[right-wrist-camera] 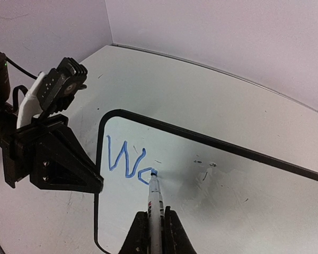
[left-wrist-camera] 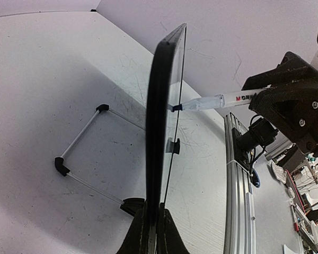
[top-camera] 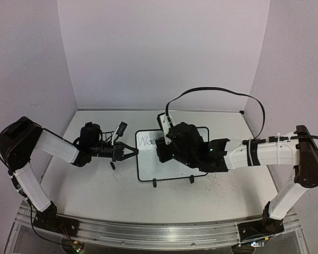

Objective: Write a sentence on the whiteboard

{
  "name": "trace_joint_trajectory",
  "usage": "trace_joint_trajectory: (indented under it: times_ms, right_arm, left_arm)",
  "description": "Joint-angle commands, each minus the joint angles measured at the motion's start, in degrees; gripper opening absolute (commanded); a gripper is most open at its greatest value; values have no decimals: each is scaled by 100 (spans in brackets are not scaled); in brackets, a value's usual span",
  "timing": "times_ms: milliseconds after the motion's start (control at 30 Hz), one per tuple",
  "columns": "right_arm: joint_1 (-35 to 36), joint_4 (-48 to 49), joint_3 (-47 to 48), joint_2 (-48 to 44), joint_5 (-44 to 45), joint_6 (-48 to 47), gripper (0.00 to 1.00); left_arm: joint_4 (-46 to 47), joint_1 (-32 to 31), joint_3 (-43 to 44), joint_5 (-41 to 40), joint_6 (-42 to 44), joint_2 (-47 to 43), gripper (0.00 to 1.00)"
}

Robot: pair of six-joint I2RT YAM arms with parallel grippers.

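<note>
- Firmly, my left end effector (top-camera: pixel 133 152) pinches the black-framed glossy whiteboard (top-camera: pixel 148 165), steadying it.
- My right end effector (right-wrist-camera: pixel 155 233) clasps a white-barrelled marker (right-wrist-camera: pixel 154 198), writing blue letters (right-wrist-camera: pixel 124 161).

Pale lilac walls (top-camera: pixel 164 53) on three sides of a scuffed white tabletop (top-camera: pixel 95 185), aluminium rail (top-camera: pixel 148 233) along its near edge.
</note>
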Motion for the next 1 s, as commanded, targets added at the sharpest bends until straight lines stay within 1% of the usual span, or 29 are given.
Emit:
trace_joint_trajectory:
  times_ms: [0, 967]
  right_arm:
    - [-19, -75, 30, -70, 127, 124, 0]
    - [-24, -196, -208, -259, 160, 327, 0]
  left_arm:
    - [-35, -84, 175, 234, 57, -126, 0]
    - [-47, -85, 175, 240, 57, -129, 0]
